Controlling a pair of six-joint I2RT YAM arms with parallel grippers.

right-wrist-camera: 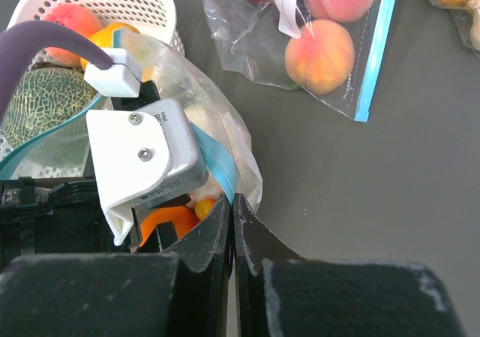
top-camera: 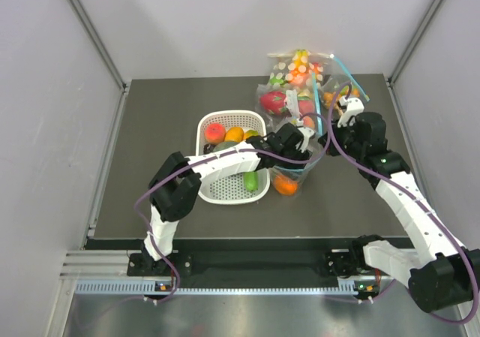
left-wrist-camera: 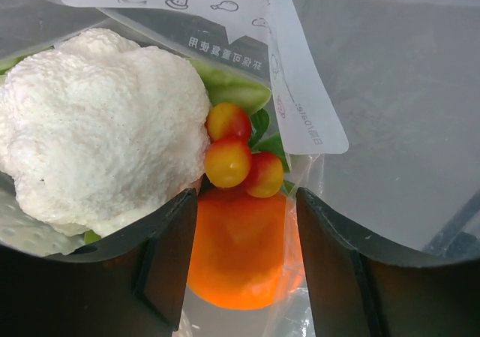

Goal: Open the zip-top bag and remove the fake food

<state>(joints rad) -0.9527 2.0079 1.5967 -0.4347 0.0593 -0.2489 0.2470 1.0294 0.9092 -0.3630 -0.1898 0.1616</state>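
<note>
The clear zip-top bag (top-camera: pixel 306 163) stands open right of the basket, its light-blue zip strip (right-wrist-camera: pixel 217 164) at the mouth. My right gripper (right-wrist-camera: pixel 233 200) is shut on that rim, holding it up (top-camera: pixel 335 132). My left gripper (left-wrist-camera: pixel 244 202) reaches down inside the bag, and its fingers (left-wrist-camera: pixel 169 254) are spread on either side of the round orange fruit (left-wrist-camera: pixel 244 251), with bag film against the right finger. Deeper in the bag lie a white cauliflower piece (left-wrist-camera: pixel 97 127), a cluster of small red-yellow tomatoes (left-wrist-camera: pixel 234 157) and a green vegetable (left-wrist-camera: pixel 232 89). From above, the orange fruit (top-camera: pixel 285 185) shows at the bag's bottom.
A white basket (top-camera: pixel 225 121) left of the bag holds a peach (top-camera: pixel 216 133), an orange piece and a grey-green melon (right-wrist-camera: pixel 45 100); a green piece (top-camera: pixel 250 181) lies at its near right corner. Other clear bags of toy fruit (right-wrist-camera: pixel 330 44) lie at the table's back right.
</note>
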